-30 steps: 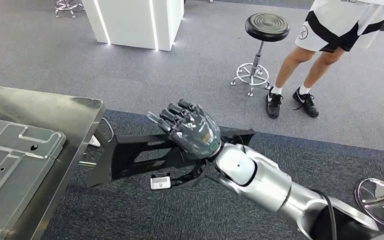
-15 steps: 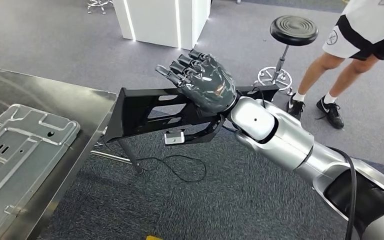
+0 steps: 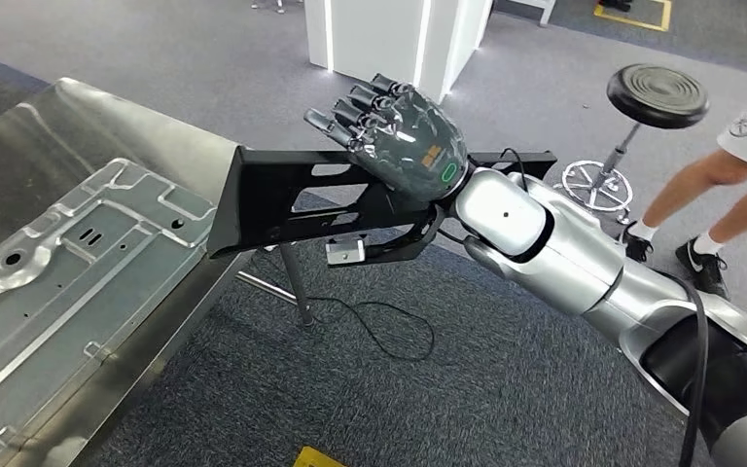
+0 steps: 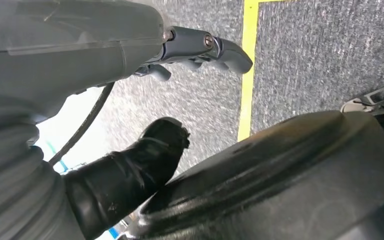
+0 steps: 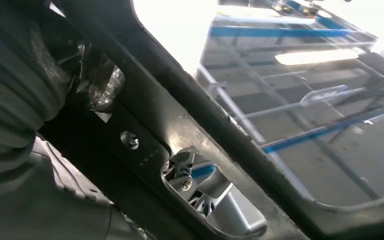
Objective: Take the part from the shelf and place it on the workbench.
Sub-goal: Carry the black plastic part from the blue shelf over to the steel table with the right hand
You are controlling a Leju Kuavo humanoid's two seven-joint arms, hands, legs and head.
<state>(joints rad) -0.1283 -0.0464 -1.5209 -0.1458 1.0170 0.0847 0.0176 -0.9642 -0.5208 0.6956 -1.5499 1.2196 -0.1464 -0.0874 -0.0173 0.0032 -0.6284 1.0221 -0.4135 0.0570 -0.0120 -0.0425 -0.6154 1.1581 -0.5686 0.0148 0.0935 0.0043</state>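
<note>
The part, a long black flat bracket with cut-out windows (image 3: 282, 199), hangs in the air just off the counter's (image 3: 78, 126) near edge, its blunt end reaching over that edge. The right hand (image 3: 404, 131) carries it, dark fingers (image 3: 350, 117) clenched over the top rail. To set it down well, the robot should probably carry it further over the counter, keep it level, and lower it onto bare brushed steel beside the stamped silver sheet-metal panel (image 3: 68, 263), not on its ribs. The bracket looks rigid and smooth, perhaps slippery. The left hand (image 4: 195, 45) hangs with fingers curled on nothing.
</note>
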